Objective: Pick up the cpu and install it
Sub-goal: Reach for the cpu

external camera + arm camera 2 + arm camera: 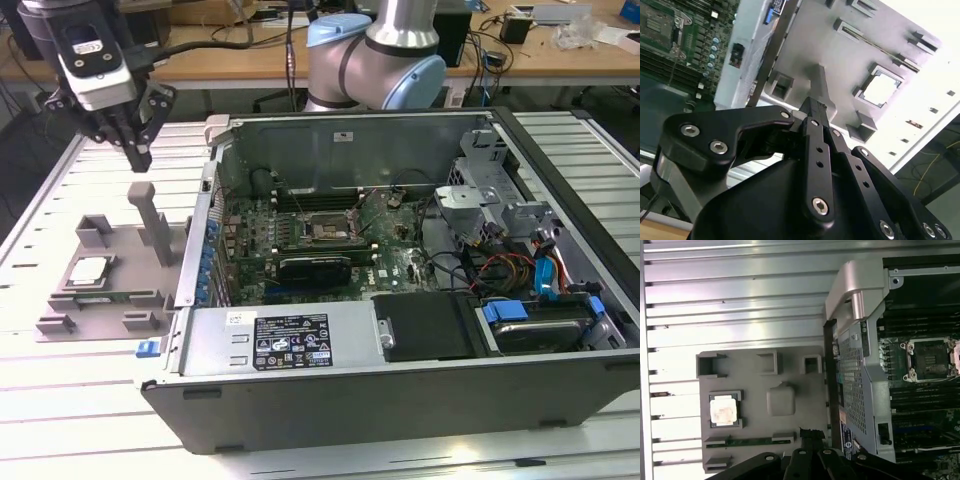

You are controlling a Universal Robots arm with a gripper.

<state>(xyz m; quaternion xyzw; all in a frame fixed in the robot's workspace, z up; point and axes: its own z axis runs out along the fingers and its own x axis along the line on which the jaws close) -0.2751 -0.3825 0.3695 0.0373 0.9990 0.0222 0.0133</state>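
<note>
The cpu, a small square chip with a dull silver top, lies flat in a pocket of the grey plastic tray at the exterior view's left. Both wrist views show the cpu in that pocket. My gripper hangs above the tray's far side, well clear of the chip. It is shut with nothing held, and its tips meet over the tray's upright post. The bare processor socket sits in the middle of the motherboard inside the open computer case.
The open case stands right beside the tray, its side wall rising between tray and motherboard. A black card with a heatsink sits next to the socket. Cables and drive bays fill the case at the exterior view's right. The slatted metal table lies underneath.
</note>
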